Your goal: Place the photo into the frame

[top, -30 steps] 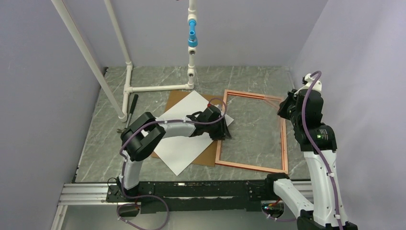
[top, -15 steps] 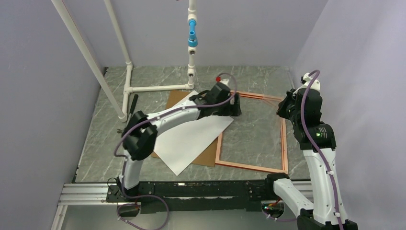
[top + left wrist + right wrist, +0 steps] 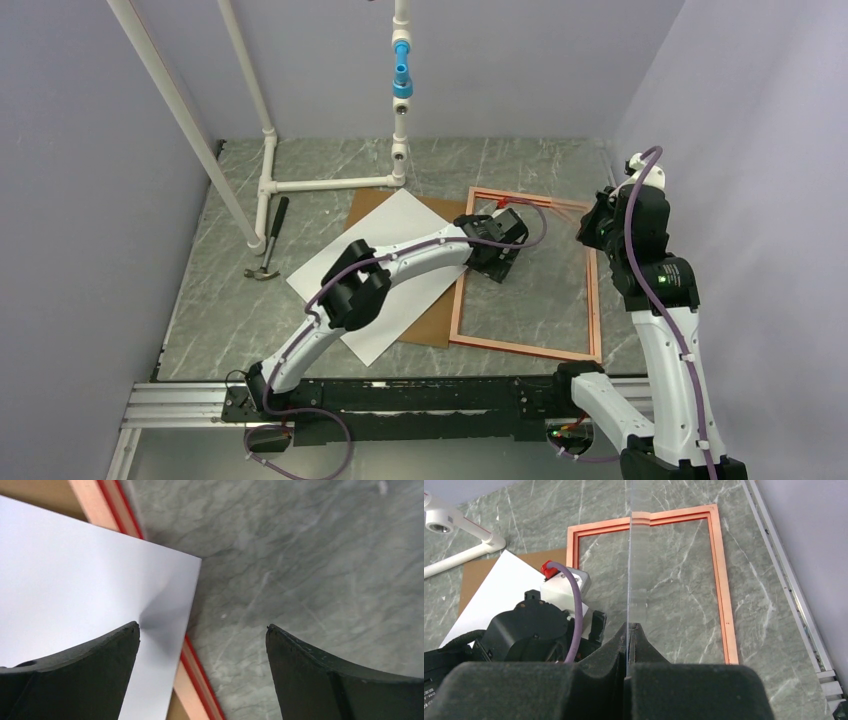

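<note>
The photo lies white face up on a brown backing board. Its right corner overlaps the left border of the frame. The frame lies flat on the marble table, pale orange face up with a red inner edge. My left gripper hovers over that corner, wide open: one finger is above the paper, the other above bare marble, nothing between them. My right gripper is raised at the frame's far right corner. It is shut on a clear pane held upright, edge-on.
A hammer lies at the left by a white pipe stand with a blue fitting. Purple walls enclose the table on three sides. The frame encloses bare marble.
My left gripper's jaws have opened wide. The left arm moved a little forward and its gripper turned; the gripper is now over the frame's left border. The right arm and pane have barely moved.
</note>
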### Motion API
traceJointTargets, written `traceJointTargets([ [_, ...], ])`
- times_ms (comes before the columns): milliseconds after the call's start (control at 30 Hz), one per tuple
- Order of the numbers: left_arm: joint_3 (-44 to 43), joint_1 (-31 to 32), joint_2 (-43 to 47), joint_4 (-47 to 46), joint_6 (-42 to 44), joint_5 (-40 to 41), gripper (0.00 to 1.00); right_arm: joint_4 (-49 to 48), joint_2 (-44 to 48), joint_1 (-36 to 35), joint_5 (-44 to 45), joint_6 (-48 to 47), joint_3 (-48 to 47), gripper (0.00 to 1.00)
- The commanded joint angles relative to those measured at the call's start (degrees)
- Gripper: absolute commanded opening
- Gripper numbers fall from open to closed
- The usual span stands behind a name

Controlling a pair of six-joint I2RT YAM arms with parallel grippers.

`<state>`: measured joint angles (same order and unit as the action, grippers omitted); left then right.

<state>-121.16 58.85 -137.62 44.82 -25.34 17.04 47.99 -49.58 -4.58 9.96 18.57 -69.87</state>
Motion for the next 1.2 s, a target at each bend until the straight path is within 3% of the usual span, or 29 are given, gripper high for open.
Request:
traceJointTargets([
  [0, -1.16, -0.14, -0.44, 4.42, 1.48, 7.13, 0.98, -2.61, 0.06, 0.18, 0.24, -0.46, -0.03, 0.0],
  [133, 0.56, -0.32, -0.08, 6.21, -0.8, 12.31, 0.91, -2.55, 0.11, 0.18, 0.07, -0.38, -0.14, 0.0],
  [333, 9.04, -2.82, 5.67, 2.32, -3.4, 11.32, 0.7, -2.31, 0.06, 0.18, -0.59, -0.12, -0.42, 0.0],
  [567, 14.95, -5.96, 10.33, 3.09, -5.55, 12.82, 0.64, -2.35, -0.17, 0.12, -1.87, 0.22, -0.69, 0.0],
  [700, 19.74, -7.88, 14.08, 1.37, -6.66, 11.61, 0.66, -2.33, -0.4, 0.1, -2.37, 0.24, -0.53, 0.0],
  [867, 29.51, -11.2, 20.97, -7.67, -7.41, 3.71, 0.85, -2.37, -0.44, 0.13, -2.78, 0.24, -0.14, 0.0],
  [1000, 36.82, -14.87, 25.18, -14.11, -9.8, -2.34, 0.85, -2.34, -0.59, 0.17, -3.4, 0.4, -0.04, 0.0],
  [1167, 43.3, -17.76, 28.71, -18.1, -11.46, -3.93, 0.84, -2.22, -0.51, 0.13, -4.17, 0.42, 0.38, 0.0],
])
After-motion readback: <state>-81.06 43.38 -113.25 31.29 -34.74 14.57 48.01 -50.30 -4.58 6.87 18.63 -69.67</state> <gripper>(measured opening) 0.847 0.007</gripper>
